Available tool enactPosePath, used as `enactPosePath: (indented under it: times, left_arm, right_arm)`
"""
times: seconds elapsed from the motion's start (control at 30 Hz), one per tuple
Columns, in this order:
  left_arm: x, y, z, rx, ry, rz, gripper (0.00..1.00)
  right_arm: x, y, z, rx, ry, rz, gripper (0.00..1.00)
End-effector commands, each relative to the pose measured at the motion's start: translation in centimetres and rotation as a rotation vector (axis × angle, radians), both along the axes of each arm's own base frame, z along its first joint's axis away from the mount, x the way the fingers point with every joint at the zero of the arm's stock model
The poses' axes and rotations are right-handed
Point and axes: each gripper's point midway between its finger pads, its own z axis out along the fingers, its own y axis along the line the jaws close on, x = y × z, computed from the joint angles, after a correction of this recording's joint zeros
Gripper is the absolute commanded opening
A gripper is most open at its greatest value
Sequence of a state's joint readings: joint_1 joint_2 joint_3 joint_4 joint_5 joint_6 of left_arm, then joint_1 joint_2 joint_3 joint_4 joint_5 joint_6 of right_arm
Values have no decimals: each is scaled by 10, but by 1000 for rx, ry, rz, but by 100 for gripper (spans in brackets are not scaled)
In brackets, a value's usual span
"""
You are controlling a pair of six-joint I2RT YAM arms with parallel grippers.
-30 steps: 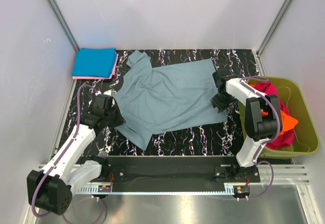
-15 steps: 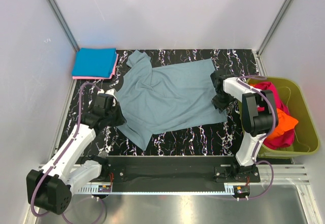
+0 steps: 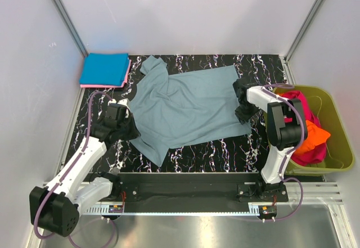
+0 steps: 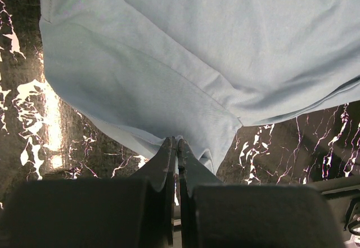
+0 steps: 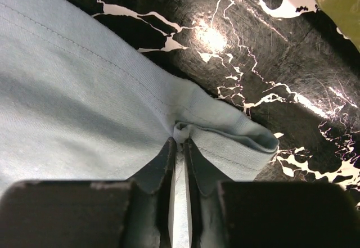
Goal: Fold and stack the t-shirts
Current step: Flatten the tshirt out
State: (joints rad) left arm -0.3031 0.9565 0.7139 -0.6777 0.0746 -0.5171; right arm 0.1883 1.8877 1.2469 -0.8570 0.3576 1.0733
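- The grey-blue tee [image 3: 185, 110] lies spread out flat on the black marble table [image 3: 225, 149], abt in the middle, w/ some wrinkles in it.
- Its neck end points to the L side and its bottom hem to the R side. One sleeve sticks out at the far edge, the other at the near edge.
- L gripper [image 4: 175, 144]: the fingers are pressed tight together and pinch the edge of the tee. In the top view it sits at the tee's L edge, by the near sleeve.
- The cloth pulls up into a small peak right at the L tips, and bare table shows on both sides.
- R gripper [image 5: 180, 141]: the fingers are almost together w/ a little fold of the tee's hem squeezed between them, so it is clamped on the tee.
- A bunched-up corner of the hem lies just beside the R tips. In the top view this is the tee's near R corner.
- A bright blue tee [image 3: 105, 68] is folded in a neat square at the far L corner of the table.
- It lies on top of a pink tee [image 3: 129, 75], and only a thin pink edge shows.
- An olive-green tub [image 3: 337, 147] stands just off the R side of the table.
- A magenta tee [image 3: 297, 99] and an orange tee [image 3: 316, 135] lie in a heap inside the tub, not folded.
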Motion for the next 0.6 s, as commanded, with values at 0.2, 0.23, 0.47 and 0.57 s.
enactPosePath:
  times: [0.2,0.23,0.47,0.57]
  left_arm:
    - [18,-3,37,-43,-127,42,0]
    - [19,-2,38,-46,-130,56,0]
    - [12,-3,43,-85,-151,68,0]
    - [8,-2,44,-92,-158,73,0]
  right_arm:
    - [-10,-18,38,-64,-44,24,16]
    - [-9,-16,38,-57,-47,38,23]
    - [-19,-9,18,-8,-22,56,29]
    - [-15,-11,12,-24,-25,77,30]
